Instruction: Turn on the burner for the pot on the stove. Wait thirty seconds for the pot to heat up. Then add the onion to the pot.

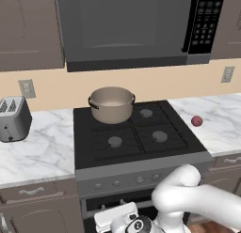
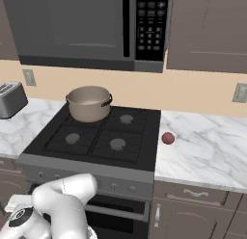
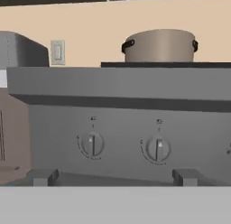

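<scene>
Straight ahead of the fingers, the stove [image 3: 131, 110] presents its grey front panel, its black cooktop lying above and beyond them. On the back-left quadrant of that cooktop sits the pot [image 1: 112, 104], up and a little right of the fingers in the hand view, covering the burner it needs. The gripper [image 3: 113, 177] is held low before the panel, jaws spread wide and empty, with one fingertip [image 3: 43, 177] below and left of the left knob [image 3: 92, 144] and the other below and right of the next knob [image 3: 157, 149]; both knobs lie between and above the tips, untouched. Their pointers look upright, which I take to mean off, though the marks are too small to be sure. The onion [image 1: 196, 120] rests on the marble counter [image 1: 221, 128] just right of the stove, well away from the fingers and from the pot. By my reading nothing is finished: the knob has yet to be turned, the wait has not started, and the onion has yet to be picked up.
</scene>
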Controlling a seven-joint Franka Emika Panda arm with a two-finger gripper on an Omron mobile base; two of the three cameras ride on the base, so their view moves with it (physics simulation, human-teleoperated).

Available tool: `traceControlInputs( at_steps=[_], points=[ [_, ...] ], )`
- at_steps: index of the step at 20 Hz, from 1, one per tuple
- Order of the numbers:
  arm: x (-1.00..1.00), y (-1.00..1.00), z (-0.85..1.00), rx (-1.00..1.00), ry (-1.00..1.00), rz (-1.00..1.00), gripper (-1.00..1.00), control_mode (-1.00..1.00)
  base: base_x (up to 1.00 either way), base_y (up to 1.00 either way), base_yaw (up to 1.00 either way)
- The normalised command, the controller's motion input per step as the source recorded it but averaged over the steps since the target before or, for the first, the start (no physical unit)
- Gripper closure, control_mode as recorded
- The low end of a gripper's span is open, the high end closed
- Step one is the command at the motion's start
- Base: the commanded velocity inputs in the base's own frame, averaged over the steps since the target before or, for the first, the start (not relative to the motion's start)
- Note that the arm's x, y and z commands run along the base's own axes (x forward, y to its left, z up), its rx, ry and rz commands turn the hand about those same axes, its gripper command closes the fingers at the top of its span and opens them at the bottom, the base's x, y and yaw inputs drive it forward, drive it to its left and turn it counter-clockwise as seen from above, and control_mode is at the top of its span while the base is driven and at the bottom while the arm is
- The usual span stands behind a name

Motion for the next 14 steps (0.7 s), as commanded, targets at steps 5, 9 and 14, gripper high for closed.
traceControlInputs(
  at_steps=[5,9,14],
  points=[
    [0.43,0.12,-0.22,0.0,-0.17,-0.06,-1.0,-1.0,0.0,0.0,0.0],
    [0.42,0.04,-0.14,0.0,-0.08,-0.03,-1.0,-1.0,0.0,0.0,0.0],
    [0.26,0.0,-0.04,0.0,-0.03,0.0,-1.0,-1.0,0.0,0.0,0.0]
  ],
)
